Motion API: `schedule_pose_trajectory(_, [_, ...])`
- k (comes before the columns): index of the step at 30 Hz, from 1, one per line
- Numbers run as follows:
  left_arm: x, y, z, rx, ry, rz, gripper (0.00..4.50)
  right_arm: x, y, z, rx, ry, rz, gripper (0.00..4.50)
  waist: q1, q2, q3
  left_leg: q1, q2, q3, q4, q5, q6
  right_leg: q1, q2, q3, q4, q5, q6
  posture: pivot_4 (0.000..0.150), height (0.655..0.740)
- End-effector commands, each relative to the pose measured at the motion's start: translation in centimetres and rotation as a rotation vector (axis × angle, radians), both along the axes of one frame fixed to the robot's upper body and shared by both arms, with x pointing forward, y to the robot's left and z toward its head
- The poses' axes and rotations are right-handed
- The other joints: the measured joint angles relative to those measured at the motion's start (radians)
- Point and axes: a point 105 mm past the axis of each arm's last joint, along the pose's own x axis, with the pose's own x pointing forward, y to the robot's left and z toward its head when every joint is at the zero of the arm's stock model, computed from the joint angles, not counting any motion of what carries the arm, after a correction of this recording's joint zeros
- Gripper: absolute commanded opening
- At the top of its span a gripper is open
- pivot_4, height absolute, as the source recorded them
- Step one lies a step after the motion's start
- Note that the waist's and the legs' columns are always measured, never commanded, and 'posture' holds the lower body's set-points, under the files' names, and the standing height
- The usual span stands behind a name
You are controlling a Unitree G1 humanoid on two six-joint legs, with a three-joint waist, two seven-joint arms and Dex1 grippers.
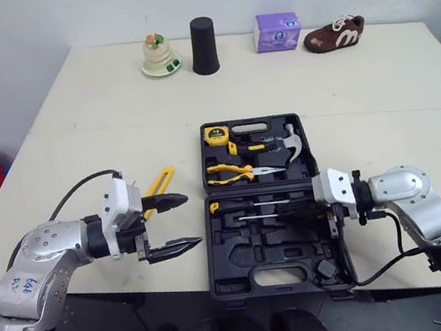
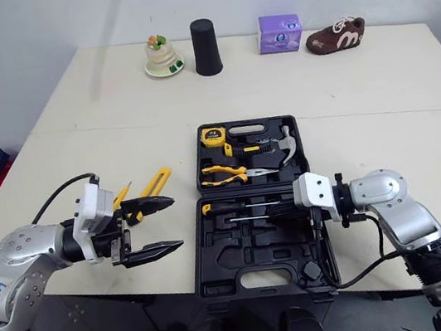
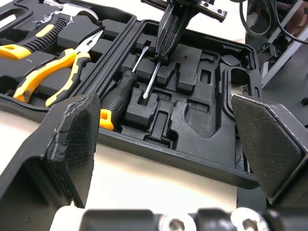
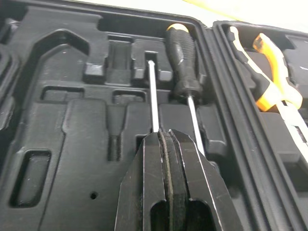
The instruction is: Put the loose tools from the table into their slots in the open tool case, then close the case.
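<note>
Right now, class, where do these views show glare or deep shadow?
Right wrist view: a screwdriver shaft shines at the right gripper tips; the case slots lie in shadow. Left wrist view: that shaft and the hammer head glint. Left eye view: the table is evenly lit.

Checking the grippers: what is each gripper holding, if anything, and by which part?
The right gripper is shut and empty, its tips beside a screwdriver's metal shaft; the left gripper is open and empty.

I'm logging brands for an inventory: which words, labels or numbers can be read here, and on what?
"m": a white mark on the brown shoe, as far as it can be read.
On the purple box: print too small to read.
On the tape measure: label too blurred to read.
</note>
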Motion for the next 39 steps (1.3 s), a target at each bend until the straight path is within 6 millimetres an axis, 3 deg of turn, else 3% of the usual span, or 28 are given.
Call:
schedule_pose_trajectory(1, [-0.5, -0.1, 0.6, 0.018, -0.038, -0.010, 4.50, -0.8, -1.3, -4.6, -0.150, 0.095, -0.002, 0.04, -0.001, -0.001, -0.001, 0.001, 0.000, 0.000, 0.000, 0.000, 0.000, 0.001, 0.000, 0.000, 0.000, 0.000, 0.000, 0.150, 0.7341])
schedule_pose_trajectory(4, [-0.5, -0.1, 0.5, 0.023, -0.035, -0.010, 4.50, -0.5, -1.4, -5.8, -0.189, 0.116, -0.036, 0.04, -0.001, -0.005, -0.004, 0.002, 0.000, 0.000, 0.000, 0.000, 0.000, 0.001, 0.000, 0.000, 0.000, 0.000, 0.000, 0.150, 0.7341])
schedule_pose_trajectory(8, [-0.4, -0.1, 0.5, 0.029, -0.036, -0.009, 4.50, 0.5, -0.4, -4.8, -0.122, 0.114, -0.084, 0.04, -0.009, -0.011, -0.007, 0.016, 0.002, 0.000, -0.004, -0.003, -0.003, 0.015, 0.000, 0.000, -0.003, 0.000, -0.001, 0.150, 0.7341])
schedule_pose_trajectory(12, [-0.3, 0.3, 0.5, 0.039, -0.051, 0.008, 4.50, 0.0, 0.8, -0.4, 0.081, 0.120, -0.050, 0.04, -0.020, -0.010, -0.007, 0.017, 0.003, -0.001, -0.003, -0.007, -0.008, 0.016, 0.000, 0.001, -0.003, 0.001, -0.003, 0.150, 0.7341])
schedule_pose_trajectory(15, [0.0, 1.2, 0.6, 0.039, -0.071, 0.050, 4.50, -1.5, -0.1, 2.5, 0.133, 0.077, 0.006, 0.04, -0.019, -0.003, -0.003, 0.013, 0.003, -0.001, -0.004, -0.004, -0.004, 0.012, 0.000, 0.001, -0.003, 0.001, -0.004, 0.150, 0.7341])
schedule_pose_trajectory(17, [0.3, 2.5, 0.8, 0.025, -0.086, 0.121, 4.50, -1.9, -2.2, 4.1, 0.160, 0.099, -0.071, 0.04, -0.017, 0.005, 0.002, 0.008, 0.003, -0.001, -0.004, -0.005, -0.002, 0.009, 0.000, 0.000, -0.004, 0.001, -0.003, 0.150, 0.7341])
schedule_pose_trajectory(20, [0.6, 6.3, 0.7, 0.029, -0.115, 0.299, 4.50, -2.2, -6.7, 5.9, 0.168, 0.025, -0.260, 0.92, -0.010, 0.006, 0.003, 0.006, 0.002, -0.001, -0.003, -0.006, 0.000, 0.008, 0.000, -0.001, -0.004, 0.001, -0.003, 0.150, 0.7341])
schedule_pose_trajectory(22, [0.5, 8.5, 0.6, 0.046, -0.129, 0.395, 4.50, -2.5, -9.1, 6.6, 0.141, -0.047, -0.355, 1.73, -0.004, 0.006, 0.003, 0.005, 0.002, -0.001, -0.004, -0.008, 0.001, 0.008, 0.000, -0.002, -0.005, 0.001, -0.003, 0.150, 0.7341])
schedule_pose_trajectory(24, [0.6, 10.6, 0.6, 0.048, -0.148, 0.489, 4.50, -2.5, -11.4, 7.4, 0.144, -0.115, -0.475, 2.80, 0.001, 0.005, 0.003, 0.004, 0.002, 0.000, -0.004, -0.008, 0.001, 0.008, 0.001, -0.003, -0.007, 0.001, -0.003, 0.150, 0.7341])
schedule_pose_trajectory(26, [0.3, 14.2, 0.3, 0.048, -0.163, 0.634, 4.50, -3.3, -15.3, 7.6, 0.104, -0.176, -0.625, 3.84, 0.003, 0.005, 0.003, 0.003, 0.002, 0.000, -0.003, -0.008, 0.002, 0.008, 0.000, -0.002, -0.008, 0.001, -0.002, 0.150, 0.7341])
schedule_pose_trajectory(27, [0.0, 16.7, 0.1, 0.055, -0.177, 0.730, 4.50, -4.2, -18.4, 7.6, 0.083, -0.218, -0.748, 4.33, 0.005, 0.005, 0.003, 0.003, 0.002, 0.000, -0.002, -0.009, 0.003, 0.008, 0.000, -0.002, -0.009, 0.001, -0.002, 0.150, 0.7341])
schedule_pose_trajectory(30, [-1.2, 21.5, -0.5, 0.078, -0.208, 0.923, 4.50, -7.1, -24.4, 7.0, 0.008, -0.283, -0.975, 4.43, 0.019, 0.005, 0.003, 0.003, 0.000, 0.001, -0.003, -0.010, 0.004, 0.006, -0.001, -0.002, -0.011, 0.001, -0.001, 0.150, 0.7341])
schedule_pose_trajectory(33, [-1.8, 23.6, -0.8, 0.067, -0.218, 1.023, 4.50, -8.8, -26.8, 6.5, 0.001, -0.303, -1.072, 4.43, 0.024, 0.004, 0.003, -0.001, 0.000, 0.004, -0.003, -0.010, 0.004, -0.001, -0.001, 0.001, -0.010, 0.002, -0.001, 0.150, 0.7341])
schedule_pose_trajectory(36, [-3.5, 28.5, -1.3, 0.088, -0.221, 1.256, 4.50, -12.8, -32.6, 5.5, -0.032, -0.340, -1.347, 4.43, 0.022, 0.004, 0.003, -0.001, 0.001, 0.005, -0.004, -0.011, 0.004, -0.002, -0.002, 0.002, -0.008, 0.002, 0.000, 0.150, 0.7341])
schedule_pose_trajectory(39, [-4.4, 31.4, -1.3, 0.115, -0.231, 1.414, 4.50, -16.3, -35.8, 3.8, -0.087, -0.302, -1.527, 4.43, 0.022, 0.004, 0.003, 0.000, 0.002, 0.005, -0.006, -0.012, 0.001, -0.003, -0.002, 0.001, -0.007, 0.002, -0.001, 0.150, 0.7341])
